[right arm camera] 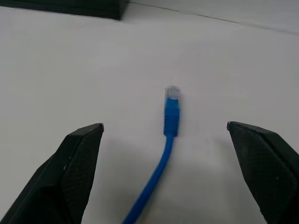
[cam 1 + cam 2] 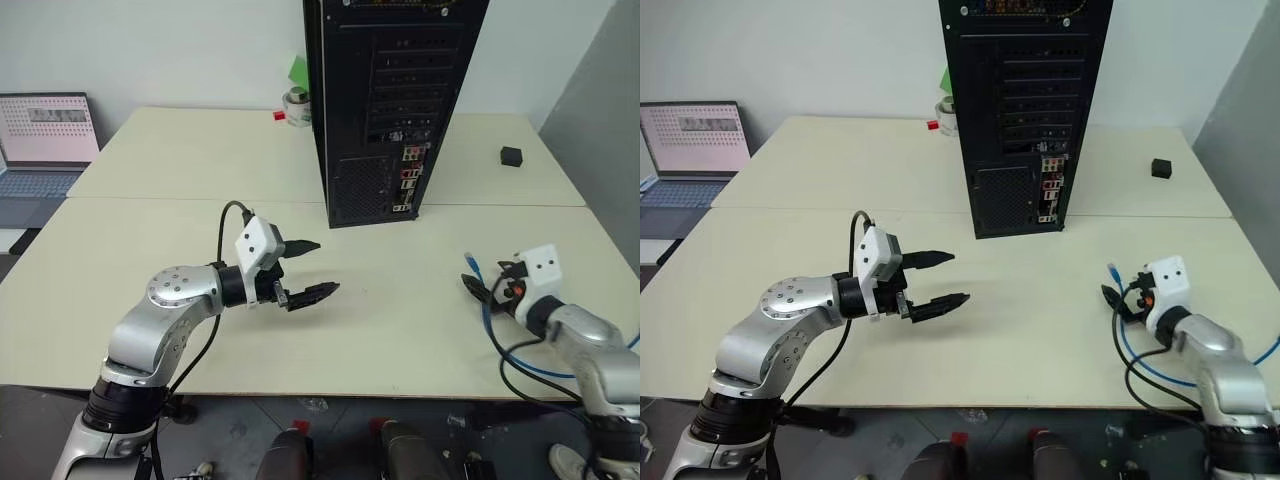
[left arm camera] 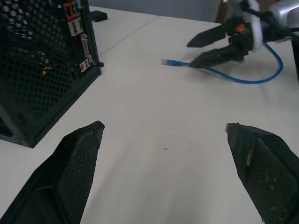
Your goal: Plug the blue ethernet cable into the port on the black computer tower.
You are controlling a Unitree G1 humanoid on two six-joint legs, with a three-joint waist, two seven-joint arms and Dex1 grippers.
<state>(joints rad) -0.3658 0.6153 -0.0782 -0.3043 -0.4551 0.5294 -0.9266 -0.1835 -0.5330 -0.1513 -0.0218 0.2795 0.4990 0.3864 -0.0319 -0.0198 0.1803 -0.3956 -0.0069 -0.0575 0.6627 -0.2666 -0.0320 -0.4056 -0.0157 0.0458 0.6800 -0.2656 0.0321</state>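
Right gripper [image 1: 166, 135] is being held wide open and empty, its two black fingers [image 1: 70, 168] set to either side of the blue ethernet cable [image 1: 163, 154], whose clear plug is being kept centred between them on the table [image 2: 400, 330], seemingly so that a closing grip can be taken just behind the plug. Left gripper [image 2: 310, 268] is likewise being held fully open with nothing in it, apparently in reserve. From the plug, the black computer tower [image 2: 390, 100] is standing well apart at about eleven o'clock, its port column being presented toward the cable.
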